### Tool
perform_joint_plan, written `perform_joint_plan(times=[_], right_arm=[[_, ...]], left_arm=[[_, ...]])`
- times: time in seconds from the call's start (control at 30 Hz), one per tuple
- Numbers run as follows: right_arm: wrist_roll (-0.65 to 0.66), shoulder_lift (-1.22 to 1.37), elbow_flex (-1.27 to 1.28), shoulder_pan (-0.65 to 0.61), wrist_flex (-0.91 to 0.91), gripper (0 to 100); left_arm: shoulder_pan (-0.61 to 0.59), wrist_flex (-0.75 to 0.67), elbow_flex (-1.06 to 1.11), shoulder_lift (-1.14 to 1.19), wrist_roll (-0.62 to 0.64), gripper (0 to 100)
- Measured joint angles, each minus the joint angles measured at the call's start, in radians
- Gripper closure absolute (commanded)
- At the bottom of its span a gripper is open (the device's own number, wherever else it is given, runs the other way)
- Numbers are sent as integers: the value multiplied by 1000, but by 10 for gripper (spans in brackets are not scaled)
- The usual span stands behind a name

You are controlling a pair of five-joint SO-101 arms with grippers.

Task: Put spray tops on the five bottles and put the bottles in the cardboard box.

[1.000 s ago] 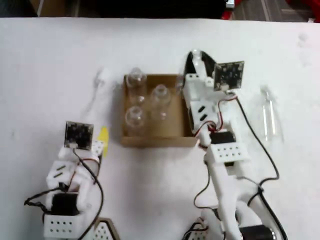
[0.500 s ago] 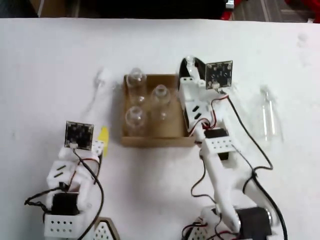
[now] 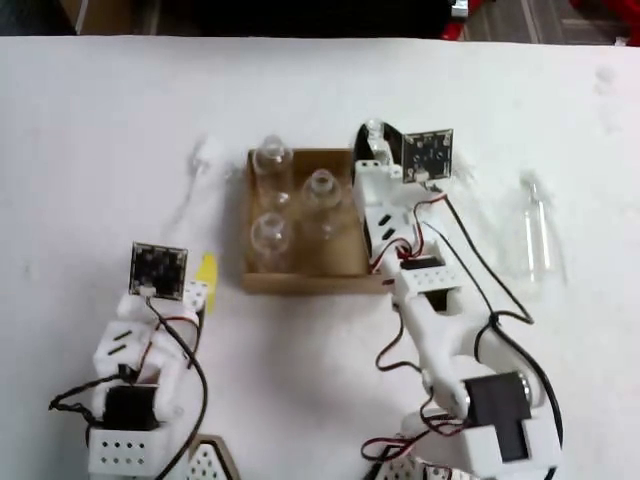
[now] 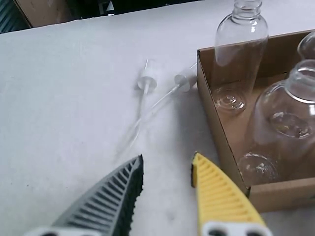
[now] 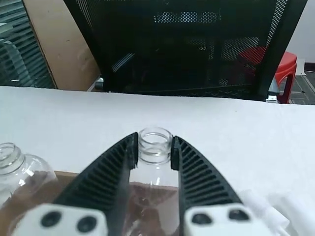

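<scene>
The cardboard box (image 3: 300, 278) sits mid-table with three clear, topless bottles standing in it (image 3: 272, 157), (image 3: 320, 186), (image 3: 270, 232). My right gripper (image 3: 372, 138) is at the box's far right corner, shut on the neck of a fourth open bottle (image 5: 155, 139) held upright over the box's brown inside (image 5: 64, 189). A fifth bottle (image 3: 540, 235) lies on the table to the right. Two white spray tops (image 4: 146, 81), (image 4: 184, 78) with thin tubes lie left of the box. My left gripper (image 4: 167, 167) hovers open and empty above the table near the box's front left corner.
The table is covered with a white cloth (image 3: 100, 120). White plastic pieces (image 5: 275, 206), probably spray tops, lie beside the right gripper. A black mesh chair (image 5: 187, 44) and a red stool (image 5: 285, 64) stand beyond the far edge.
My right arm has swung left with the bottle, from outside the box's right wall to over its far right corner. The left arm has stayed still.
</scene>
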Motion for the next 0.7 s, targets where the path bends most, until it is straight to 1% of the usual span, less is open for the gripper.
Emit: perform_joint_plan(times=[0.13,0.4,0.7], right_arm=[[0,55,0,2,-95,984],[0,157,-6,0,-203,984],[0,189,-6,2,-226,984]], left_arm=[[0,0,0,0,0,842],[0,0,0,0,0,842],[0,0,0,0,0,842]])
